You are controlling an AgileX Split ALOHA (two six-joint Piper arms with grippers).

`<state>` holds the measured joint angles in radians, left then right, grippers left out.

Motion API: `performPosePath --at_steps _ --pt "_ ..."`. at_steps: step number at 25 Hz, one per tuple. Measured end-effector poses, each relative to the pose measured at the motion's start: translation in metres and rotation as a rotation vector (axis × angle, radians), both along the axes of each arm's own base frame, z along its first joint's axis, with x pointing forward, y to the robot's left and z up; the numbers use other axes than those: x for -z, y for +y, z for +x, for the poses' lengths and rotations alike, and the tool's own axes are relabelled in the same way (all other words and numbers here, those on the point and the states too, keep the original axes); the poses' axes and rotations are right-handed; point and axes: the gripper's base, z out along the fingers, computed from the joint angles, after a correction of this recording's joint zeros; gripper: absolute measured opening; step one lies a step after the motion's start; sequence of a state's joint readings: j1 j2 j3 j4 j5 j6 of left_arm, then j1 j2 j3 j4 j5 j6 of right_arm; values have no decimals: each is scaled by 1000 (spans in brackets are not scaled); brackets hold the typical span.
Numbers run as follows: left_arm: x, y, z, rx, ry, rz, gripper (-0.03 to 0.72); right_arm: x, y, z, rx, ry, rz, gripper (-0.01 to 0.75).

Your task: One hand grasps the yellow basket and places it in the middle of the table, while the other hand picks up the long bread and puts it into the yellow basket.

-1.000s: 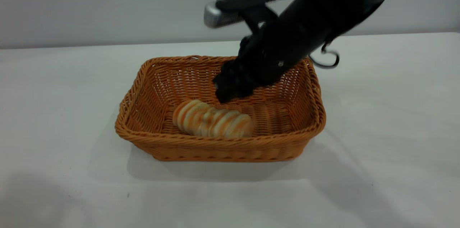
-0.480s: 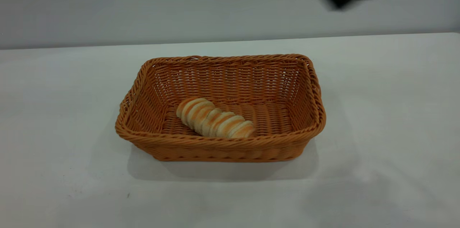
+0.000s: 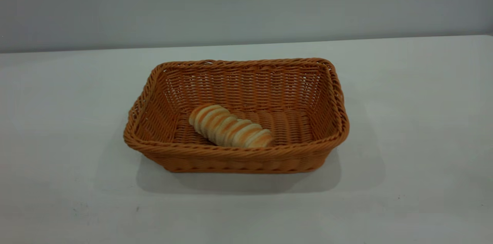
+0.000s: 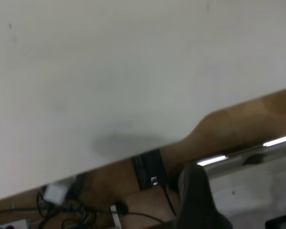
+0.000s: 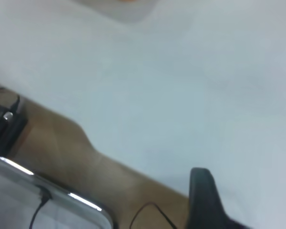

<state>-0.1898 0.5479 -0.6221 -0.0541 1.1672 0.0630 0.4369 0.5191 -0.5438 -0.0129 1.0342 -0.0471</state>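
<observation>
The yellow basket (image 3: 339, 94) stands in the middle of the white table (image 3: 416, 128) in the exterior view. The long bread (image 3: 230, 126) lies inside it on the woven floor, towards the front wall and slanted. Neither arm shows in the exterior view. My left gripper (image 4: 238, 202) hangs over the table's edge, away from the basket; one dark finger (image 4: 195, 195) shows with free space on both sides. My right gripper (image 5: 248, 195) is also at a table edge, with one finger (image 5: 203, 195) showing alone. Both hold nothing.
The wrist views show the table's edge with brown floor (image 4: 238, 124), cables and a black box (image 4: 150, 169) below it. A metal rail (image 5: 47, 183) runs under the right wrist view.
The right arm has lifted out of the basket, moved up and to the right, and left the exterior view. The bread stays in the basket, settled slightly.
</observation>
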Motion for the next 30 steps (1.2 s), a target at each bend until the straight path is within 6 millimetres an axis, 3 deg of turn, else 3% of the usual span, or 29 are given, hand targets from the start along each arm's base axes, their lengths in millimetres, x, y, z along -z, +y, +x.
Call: performPosePath --at_steps 4,7,20,25,30 --pt "22 2 -12 0 13 3 562 15 -11 -25 -13 -7 1 504" --pt "25 3 -17 -2 -40 -8 562 15 -14 -32 -17 -41 20 504" --pt "28 4 -21 -4 -78 -16 562 13 -16 -36 -13 -73 32 502" --pt "27 6 -25 -46 -111 -20 562 11 -25 -45 196 -149 56 502" --pt "24 11 -39 -173 -223 -25 562 9 -31 -70 389 -325 79 502"
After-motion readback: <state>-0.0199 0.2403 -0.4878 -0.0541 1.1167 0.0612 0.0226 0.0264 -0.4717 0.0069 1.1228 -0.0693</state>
